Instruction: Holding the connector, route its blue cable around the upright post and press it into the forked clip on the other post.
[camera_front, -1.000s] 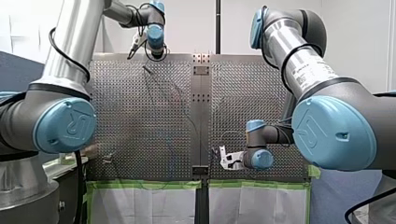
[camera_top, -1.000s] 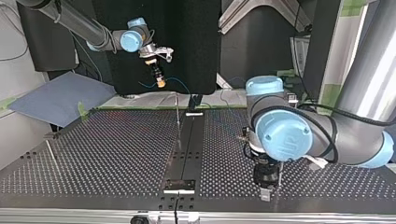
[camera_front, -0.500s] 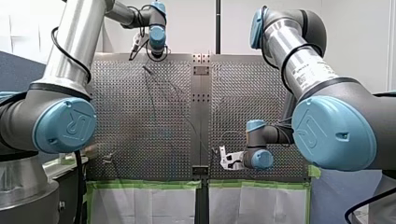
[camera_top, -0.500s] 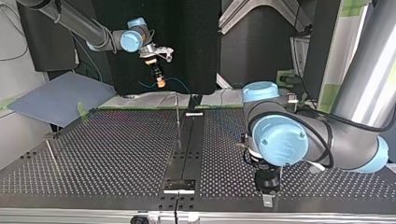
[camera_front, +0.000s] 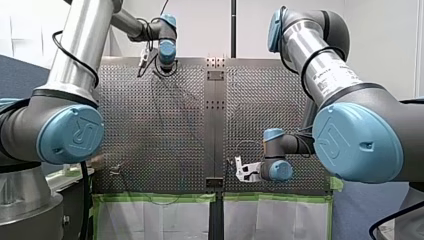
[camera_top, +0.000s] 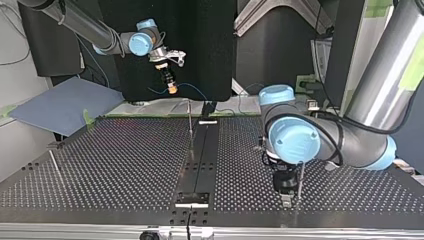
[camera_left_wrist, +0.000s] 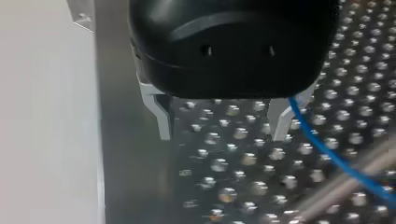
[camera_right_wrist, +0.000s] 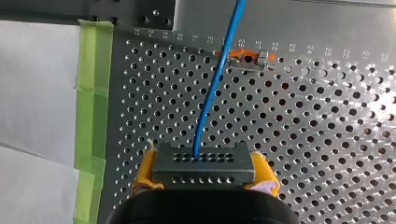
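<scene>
In the right wrist view my right gripper (camera_right_wrist: 204, 181) has its yellow pads (camera_right_wrist: 145, 170) shut on a grey connector (camera_right_wrist: 204, 163). Its blue cable (camera_right_wrist: 215, 88) runs ahead past a small metal and orange clip (camera_right_wrist: 243, 58). The top view shows that gripper (camera_top: 171, 88) raised above the table's far edge, cable (camera_top: 192, 90) trailing down. My left gripper (camera_left_wrist: 219, 135) is black with metal fingers (camera_left_wrist: 163, 121), open and holding nothing, low over the perforated plate. The blue cable (camera_left_wrist: 327, 149) passes just outside one finger, across a metal post (camera_left_wrist: 345, 186). In the top view this post (camera_top: 300, 181) stands beside my left gripper (camera_top: 285, 197).
A thin upright post (camera_top: 190, 125) stands on the centre rail (camera_top: 200, 165). Another thin rod (camera_top: 55, 166) leans at the top view's left. Green tape (camera_right_wrist: 93, 93) edges the plate near my right gripper. A blue-grey sheet (camera_top: 65, 105) lies off the table's far corner.
My left arm has shifted: its wrist came down and nearer in the front view, and in the top view its elbow swung aside, uncovering the post beside the gripper. My right arm held still.
</scene>
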